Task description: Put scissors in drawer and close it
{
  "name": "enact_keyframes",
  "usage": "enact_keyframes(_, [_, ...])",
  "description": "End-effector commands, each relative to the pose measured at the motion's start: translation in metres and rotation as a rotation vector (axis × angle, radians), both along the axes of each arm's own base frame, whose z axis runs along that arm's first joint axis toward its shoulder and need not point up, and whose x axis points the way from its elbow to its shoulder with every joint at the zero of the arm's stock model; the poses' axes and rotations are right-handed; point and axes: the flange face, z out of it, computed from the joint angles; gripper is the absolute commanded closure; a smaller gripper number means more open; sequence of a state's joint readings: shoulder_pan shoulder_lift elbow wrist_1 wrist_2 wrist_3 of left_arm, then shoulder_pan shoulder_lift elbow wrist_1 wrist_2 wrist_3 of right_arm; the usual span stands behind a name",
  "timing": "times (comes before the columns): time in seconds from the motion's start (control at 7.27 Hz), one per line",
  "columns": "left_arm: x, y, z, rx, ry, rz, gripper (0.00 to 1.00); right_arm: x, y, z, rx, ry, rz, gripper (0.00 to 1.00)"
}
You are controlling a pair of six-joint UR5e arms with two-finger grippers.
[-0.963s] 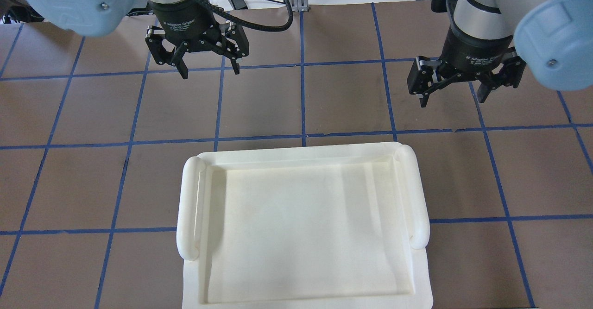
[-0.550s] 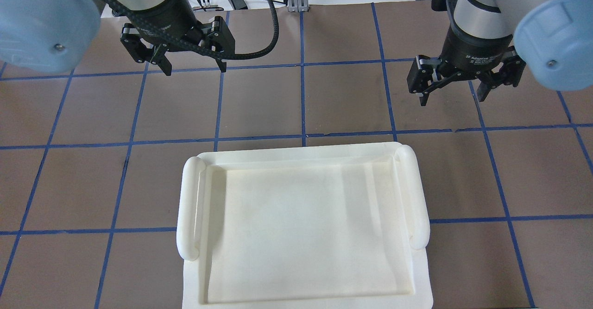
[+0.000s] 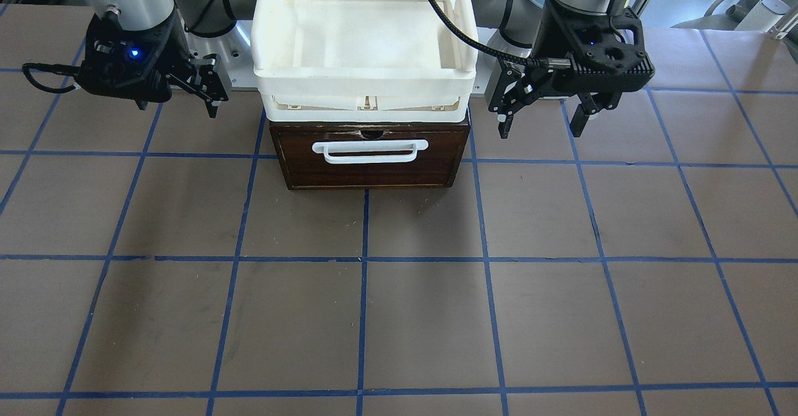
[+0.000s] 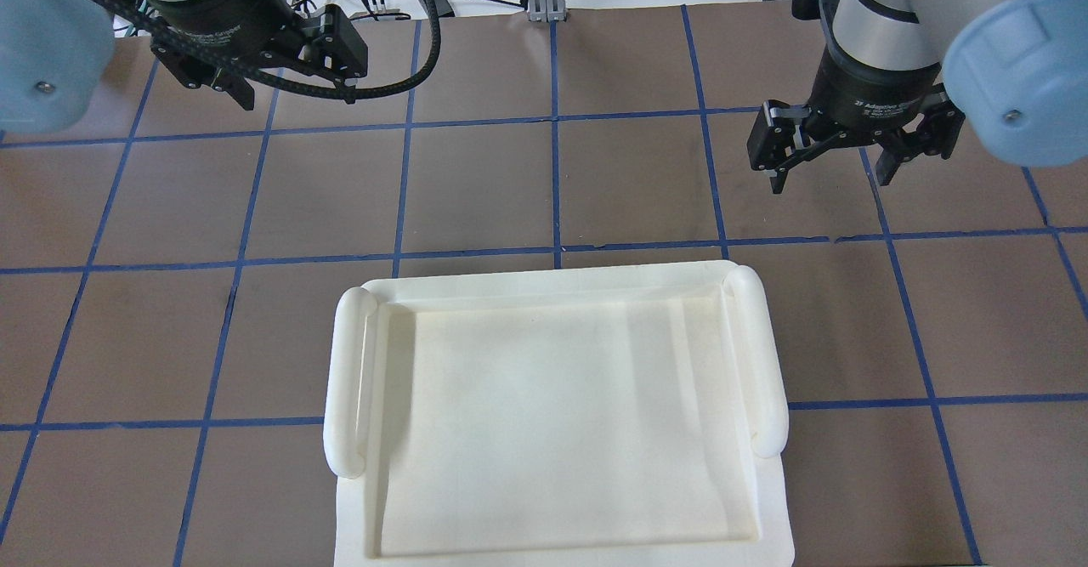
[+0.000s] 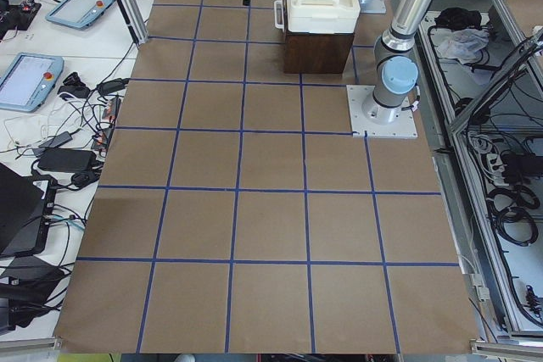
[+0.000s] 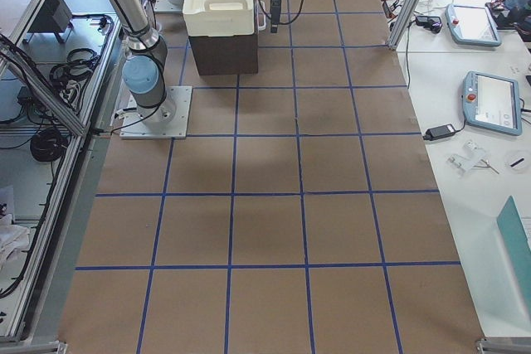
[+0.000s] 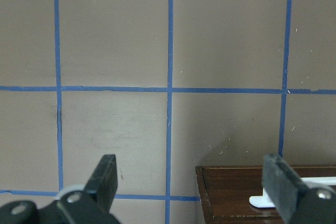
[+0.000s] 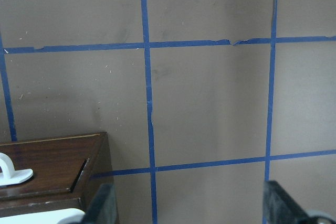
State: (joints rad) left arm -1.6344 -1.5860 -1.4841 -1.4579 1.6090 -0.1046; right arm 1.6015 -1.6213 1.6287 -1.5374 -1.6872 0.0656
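Observation:
The dark brown wooden drawer [image 3: 368,169] with its white bar handle [image 3: 370,151] looks pushed in, under a cream-white tray [image 3: 365,95]. No scissors show in any view. My left gripper [image 4: 297,95] is open and empty, off to the drawer's side; in the left wrist view [image 7: 191,182] the drawer's corner [image 7: 231,192] lies at lower right. My right gripper [image 4: 830,183] is open and empty on the other side; the right wrist view [image 8: 189,203] shows the drawer's corner [image 8: 47,174] at lower left.
The cream-white tray [image 4: 348,380] sits on top of the drawer cabinet and hides it from above. Brown table paper with a blue tape grid surrounds it. Cables and tablets lie past the table's far edge [image 5: 51,65].
My left gripper has moved to the overhead view's left and farther from the tray, still open. The right gripper has not moved.

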Motion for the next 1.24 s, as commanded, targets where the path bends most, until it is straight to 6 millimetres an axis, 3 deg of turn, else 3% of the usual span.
enact_keyframes(0.0, [0.003,0.000,0.003,-0.015,0.011,0.029,0.00,0.000,0.000,0.005,-0.010,-0.002,0.001,0.00])
enact_keyframes(0.28, [0.003,0.002,0.005,-0.017,0.011,0.041,0.00,0.002,-0.004,0.020,-0.072,-0.027,0.069,0.00])
enact_keyframes(0.69, [0.003,0.005,0.004,0.004,0.011,0.045,0.00,0.021,-0.001,0.025,-0.093,-0.151,0.082,0.00])
enact_keyframes(1.1, [0.003,0.005,0.004,0.006,0.011,0.045,0.00,0.022,0.004,0.031,-0.105,-0.158,0.096,0.00])
